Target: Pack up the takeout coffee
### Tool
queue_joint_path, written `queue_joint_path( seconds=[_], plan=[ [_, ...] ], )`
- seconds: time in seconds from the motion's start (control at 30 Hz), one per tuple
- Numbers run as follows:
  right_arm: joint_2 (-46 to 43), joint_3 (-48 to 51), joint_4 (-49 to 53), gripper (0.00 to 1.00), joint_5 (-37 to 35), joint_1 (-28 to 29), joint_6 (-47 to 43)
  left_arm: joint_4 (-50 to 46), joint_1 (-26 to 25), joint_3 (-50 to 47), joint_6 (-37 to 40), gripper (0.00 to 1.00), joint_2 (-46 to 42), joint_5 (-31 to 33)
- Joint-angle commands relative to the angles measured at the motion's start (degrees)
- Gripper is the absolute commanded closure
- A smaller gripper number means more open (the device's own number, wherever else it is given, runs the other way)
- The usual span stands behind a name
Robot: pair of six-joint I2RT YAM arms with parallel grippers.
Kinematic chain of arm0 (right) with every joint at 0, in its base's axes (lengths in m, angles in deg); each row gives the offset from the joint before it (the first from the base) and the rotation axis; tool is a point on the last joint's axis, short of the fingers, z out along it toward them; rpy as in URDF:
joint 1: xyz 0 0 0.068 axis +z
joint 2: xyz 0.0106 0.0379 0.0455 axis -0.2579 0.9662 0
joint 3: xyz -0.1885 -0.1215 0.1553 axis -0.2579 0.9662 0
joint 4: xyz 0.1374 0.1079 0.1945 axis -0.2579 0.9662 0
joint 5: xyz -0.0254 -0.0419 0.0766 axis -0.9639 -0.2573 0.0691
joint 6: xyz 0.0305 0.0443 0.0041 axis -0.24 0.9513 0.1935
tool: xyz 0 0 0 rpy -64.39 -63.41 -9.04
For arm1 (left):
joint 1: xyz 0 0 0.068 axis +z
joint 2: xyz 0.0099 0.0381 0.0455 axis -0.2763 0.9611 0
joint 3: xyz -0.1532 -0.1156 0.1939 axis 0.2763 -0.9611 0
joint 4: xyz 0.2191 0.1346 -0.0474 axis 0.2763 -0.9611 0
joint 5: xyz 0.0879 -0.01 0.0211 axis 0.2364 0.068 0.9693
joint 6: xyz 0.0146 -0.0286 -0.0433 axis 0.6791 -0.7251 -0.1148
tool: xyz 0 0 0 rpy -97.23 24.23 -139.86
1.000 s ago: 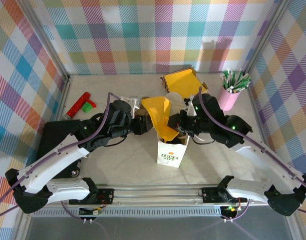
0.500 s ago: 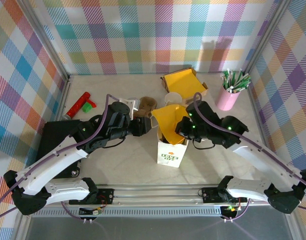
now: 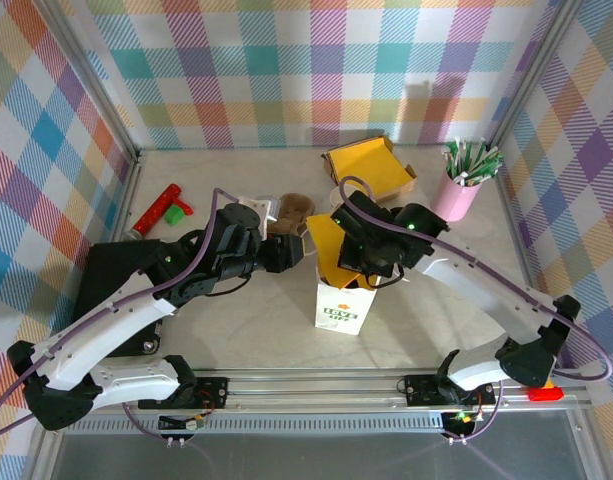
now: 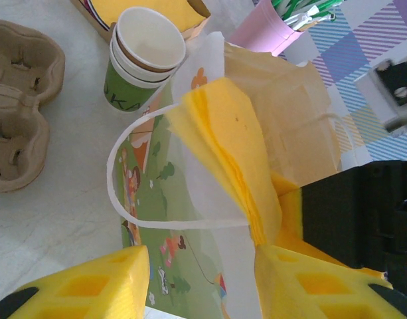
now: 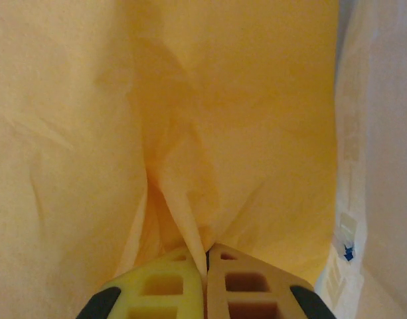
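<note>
The white paper bag (image 3: 344, 303) stands upright at the table's middle, and its green picture side (image 4: 157, 199) faces the left wrist camera. My left gripper (image 3: 298, 250) (image 4: 203, 256) is open at the bag's upper left rim, and the bag wall shows in the gap between its fingers. A yellow napkin (image 3: 329, 243) (image 4: 226, 143) (image 5: 190, 119) hangs into the bag's mouth. My right gripper (image 3: 344, 265) (image 5: 206, 256) is shut on a fold of that napkin, down inside the bag. The takeout coffee is hidden.
A stack of lidless cups (image 3: 346, 196) (image 4: 145, 56) stands behind the bag, with a brown cup carrier (image 3: 292, 210) (image 4: 17, 113) to its left. The yellow napkin box (image 3: 370, 165) and pink cup of sticks (image 3: 460, 190) sit at the back right. A red item (image 3: 162, 208) lies far left.
My right arm has come down over the bag and carried the yellow napkin down into its mouth. The left arm shifted slightly left at first, then stayed still.
</note>
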Motion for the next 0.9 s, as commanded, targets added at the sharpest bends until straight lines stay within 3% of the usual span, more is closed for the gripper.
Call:
queue_joint_path(
  seconds=[0.0, 0.37, 0.7, 0.87],
  plan=[
    [2.3, -2.3, 6.7, 1.00, -3.2, 0.5, -1.1, 0.6, 0.5, -0.8, 0.5, 0.54, -1.7, -0.1],
    [9.5, -7.0, 13.0, 0.98, -5.1, 1.9, -2.4, 0.6, 0.6, -2.1, 0.8, 0.54, -2.7, 0.4],
    [9.8, -13.4, 14.0, 0.69, -5.3, 2.5, -5.0, -0.1, 0.5, -2.4, 1.1, 0.54, -3.6, 1.4],
    [8.6, -18.8, 15.7, 0.62, -7.0, 2.6, -7.3, -0.5, 0.6, -2.3, 1.4, 0.54, -4.2, 2.3]
  ],
)
